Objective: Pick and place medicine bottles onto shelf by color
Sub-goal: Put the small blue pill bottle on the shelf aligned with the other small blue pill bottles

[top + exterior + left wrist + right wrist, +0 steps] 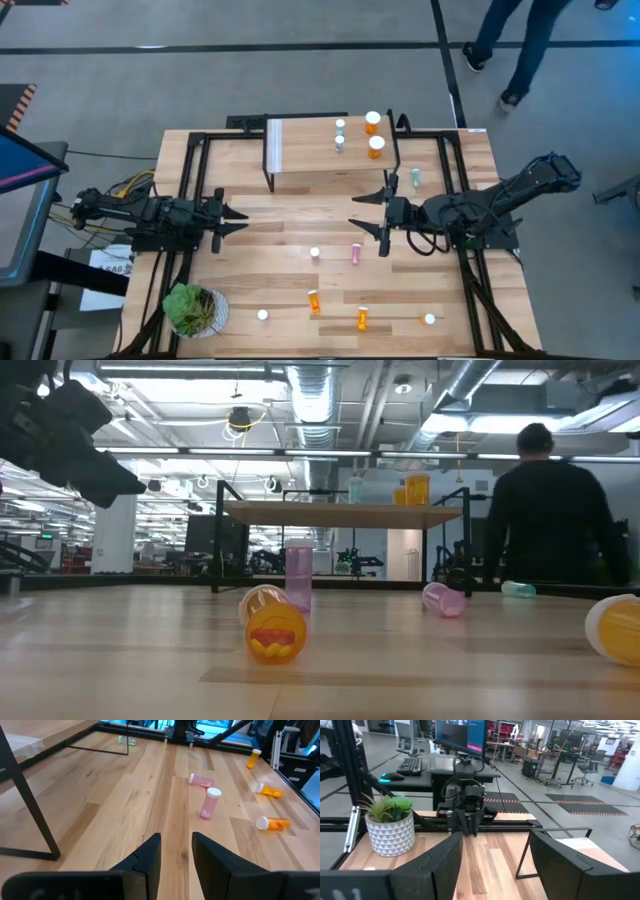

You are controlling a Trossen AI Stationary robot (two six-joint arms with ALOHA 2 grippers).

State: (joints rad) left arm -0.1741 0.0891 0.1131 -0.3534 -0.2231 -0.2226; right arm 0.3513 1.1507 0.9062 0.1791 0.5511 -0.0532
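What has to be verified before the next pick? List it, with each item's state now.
1. Left gripper free: ok, fingers slightly apart, nothing between them.
2. Right gripper free: ok, fingers wide apart, nothing between them.
3. A bottle ready to grasp: ok, the upright pink bottle stands apart from the lying pink bottle.
4. Room on the shelf: ok, bare plank beside the orange bottles already on it.
5. Sorting finished: not ok, bottles are on the table, among them a lying green bottle.
6. Person clear of the arms: ok; they stand beyond the table's far edge.
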